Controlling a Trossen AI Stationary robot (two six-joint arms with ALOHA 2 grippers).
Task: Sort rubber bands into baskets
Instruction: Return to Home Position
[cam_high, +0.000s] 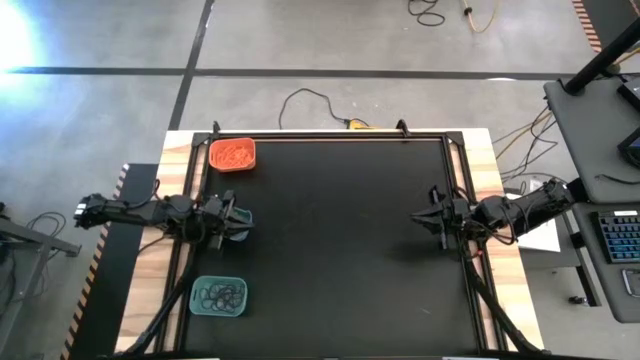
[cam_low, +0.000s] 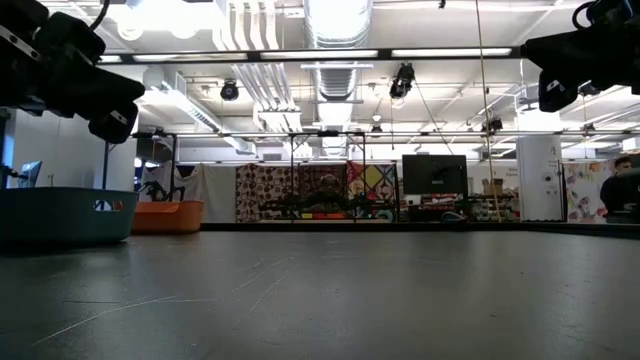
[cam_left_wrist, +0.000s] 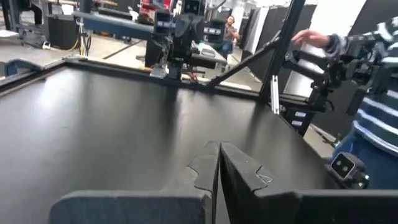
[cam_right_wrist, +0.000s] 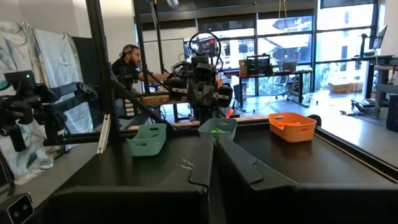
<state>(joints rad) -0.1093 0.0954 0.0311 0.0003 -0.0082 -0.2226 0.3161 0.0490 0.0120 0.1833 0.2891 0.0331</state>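
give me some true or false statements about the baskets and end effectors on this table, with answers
1. The orange rounded plastic basket holds orange rubber bands. True.
2. The teal rounded plastic basket farthest from it is empty. False: dark rubber bands lie in it.
3. The left end effector and the right end effector are both shut. True.
4. The right end effector hovers over the orange basket. False: it is near the right edge of the black mat, across from the baskets.
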